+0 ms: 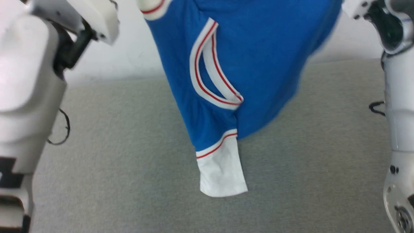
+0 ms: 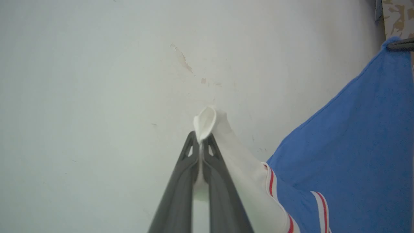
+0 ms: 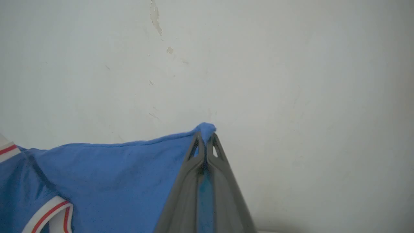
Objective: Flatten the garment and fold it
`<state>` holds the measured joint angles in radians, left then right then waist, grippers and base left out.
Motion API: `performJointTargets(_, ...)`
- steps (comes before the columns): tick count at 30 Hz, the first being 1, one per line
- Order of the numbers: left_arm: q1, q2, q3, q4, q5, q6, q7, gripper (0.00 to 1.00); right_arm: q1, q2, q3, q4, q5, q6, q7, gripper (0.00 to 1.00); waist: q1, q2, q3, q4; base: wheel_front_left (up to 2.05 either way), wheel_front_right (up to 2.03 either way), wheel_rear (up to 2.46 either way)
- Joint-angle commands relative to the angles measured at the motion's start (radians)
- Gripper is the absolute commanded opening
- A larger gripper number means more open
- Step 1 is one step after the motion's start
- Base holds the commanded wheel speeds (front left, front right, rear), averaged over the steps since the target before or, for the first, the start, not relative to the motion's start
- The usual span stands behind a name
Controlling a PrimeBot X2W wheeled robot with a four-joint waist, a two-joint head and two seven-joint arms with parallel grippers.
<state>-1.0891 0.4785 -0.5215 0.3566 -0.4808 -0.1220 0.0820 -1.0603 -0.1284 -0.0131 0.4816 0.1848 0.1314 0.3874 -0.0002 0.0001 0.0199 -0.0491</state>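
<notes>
The garment (image 1: 258,64), a royal-blue jersey with white-and-red striped collar and white sleeves, hangs in the air above the grey table (image 1: 129,181). One white sleeve (image 1: 221,171) dangles lowest, just over the table. In the left wrist view my left gripper (image 2: 202,139) is shut on the tip of the other white sleeve (image 2: 207,121), with the blue body (image 2: 355,145) stretching away to the right. In the right wrist view my right gripper (image 3: 204,137) is shut on a corner of blue fabric (image 3: 205,127), and the cloth (image 3: 113,181) drapes down to the left.
My pale left forearm (image 1: 29,97) stands at the left edge of the head view and my right forearm (image 1: 399,113) at the right edge. A white wall (image 1: 129,55) rises behind the grey table. Loose black cables (image 1: 61,129) hang beside the left arm.
</notes>
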Motion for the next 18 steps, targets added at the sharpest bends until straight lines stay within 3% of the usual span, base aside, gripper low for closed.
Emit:
performJointTargets(1, -0.036, 0.002, -0.006, 0.035, -0.004, -0.003, 0.01, 0.0, -0.032, 0.011, 0.004, 0.035, -0.017, -0.001, -0.01, 0.0, 0.0002, -0.0001, -0.064, -0.066, 0.0, 0.0, 0.0)
performJointTargets(9, -0.174, -0.016, -0.02, 0.213, -0.03, -0.007, 0.024, 0.0, -0.187, 0.05, 0.005, 0.243, -0.095, -0.001, -0.064, 0.0, 0.0002, -0.0001, -0.078, -0.096, 0.0, 0.0, 0.0)
performJointTargets(18, -0.247, -0.02, -0.043, 0.287, -0.057, -0.008, 0.035, 0.0, -0.283, 0.061, -0.035, 0.367, -0.144, -0.001, -0.088, 0.0, 0.0002, -0.0001, -0.014, -0.115, 0.0, 0.0, 0.0)
